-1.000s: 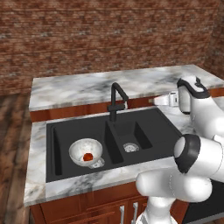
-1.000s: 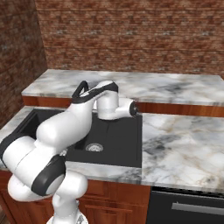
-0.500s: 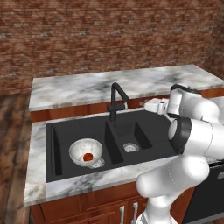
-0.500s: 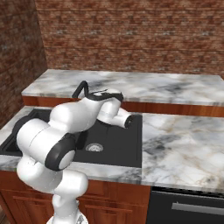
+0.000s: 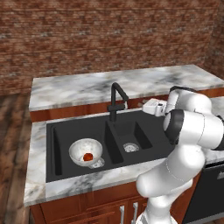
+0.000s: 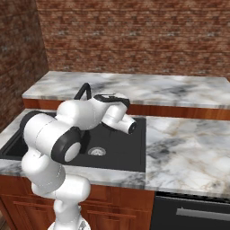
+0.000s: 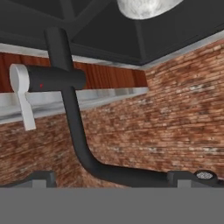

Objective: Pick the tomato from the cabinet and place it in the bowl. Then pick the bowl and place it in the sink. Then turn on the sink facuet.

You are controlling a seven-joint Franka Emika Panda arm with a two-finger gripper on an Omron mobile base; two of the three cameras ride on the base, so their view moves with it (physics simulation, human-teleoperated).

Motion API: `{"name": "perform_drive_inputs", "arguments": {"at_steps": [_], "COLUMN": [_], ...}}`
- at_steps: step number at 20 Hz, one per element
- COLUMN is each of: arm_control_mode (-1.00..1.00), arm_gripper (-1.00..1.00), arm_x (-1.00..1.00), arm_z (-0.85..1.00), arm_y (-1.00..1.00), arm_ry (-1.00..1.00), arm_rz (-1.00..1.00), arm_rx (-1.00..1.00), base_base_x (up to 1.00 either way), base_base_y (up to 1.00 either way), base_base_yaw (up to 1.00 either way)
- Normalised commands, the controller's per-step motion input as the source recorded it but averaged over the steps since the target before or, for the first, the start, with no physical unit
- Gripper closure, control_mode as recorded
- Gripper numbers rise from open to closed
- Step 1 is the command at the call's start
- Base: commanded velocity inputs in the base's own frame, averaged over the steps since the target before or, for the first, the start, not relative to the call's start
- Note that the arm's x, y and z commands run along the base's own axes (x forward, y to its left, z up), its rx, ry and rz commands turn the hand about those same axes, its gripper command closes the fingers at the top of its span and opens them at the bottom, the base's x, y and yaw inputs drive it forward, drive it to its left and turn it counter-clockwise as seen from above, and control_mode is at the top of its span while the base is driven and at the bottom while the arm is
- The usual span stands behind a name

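In the left base view, the black sink (image 5: 100, 142) sits in the middle of the frame, set into the grey and white desk (image 5: 87, 87). The bowl (image 5: 85, 151) rests in the big left basin, at the lower left of the sink. The little red tomato (image 5: 88, 155) lies inside the bowl. The smaller basin is on the right, with a round steel drain (image 5: 131, 147) at its bottom. The black faucet (image 5: 117, 99) stands at the back edge of the sink, just above the middle of the frame. The white arm (image 5: 188, 131) bends up at the right side of the frame, and its gripper (image 5: 149, 106) points left toward the faucet, near it but not touching. The gripper is wide open and holds nothing. In the hand view the room looks upside down: the faucet (image 7: 72, 118) runs from the upper left down to the lower right, with a white lever (image 7: 22, 96) at its left side. The bowl (image 7: 146, 8) peeks in at the top edge there. A red brick wall (image 5: 109, 39) stands behind the desk.
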Motion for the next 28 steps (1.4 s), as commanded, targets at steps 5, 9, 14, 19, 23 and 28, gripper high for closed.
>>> {"name": "perform_drive_inputs", "arguments": {"at_steps": [5,9,14,19,23,28], "arm_control_mode": [-1.00,-1.00,-1.00,-1.00,-1.00,-1.00], "arm_gripper": [-1.00,-1.00,-1.00,-1.00,-1.00,-1.00], "arm_x": [0.15,0.24,0.24,0.26,0.43,0.46], "arm_z": [0.00,0.00,-0.10,-0.23,-0.17,-0.03], "arm_y": [0.04,0.29,0.24,0.08,0.00,0.00], "arm_ry": [0.03,0.01,0.00,0.00,0.00,0.00], "arm_rz": [0.00,0.00,0.00,0.00,0.00,0.00], "arm_rx": [0.00,-0.01,0.00,0.00,0.00,0.00], "base_base_x": [0.00,0.00,0.00,0.00,0.00,0.00], "base_base_y": [0.00,0.00,0.00,0.00,0.00,0.00], "base_base_yaw": [0.00,0.00,0.00,0.00,0.00,0.00]}}
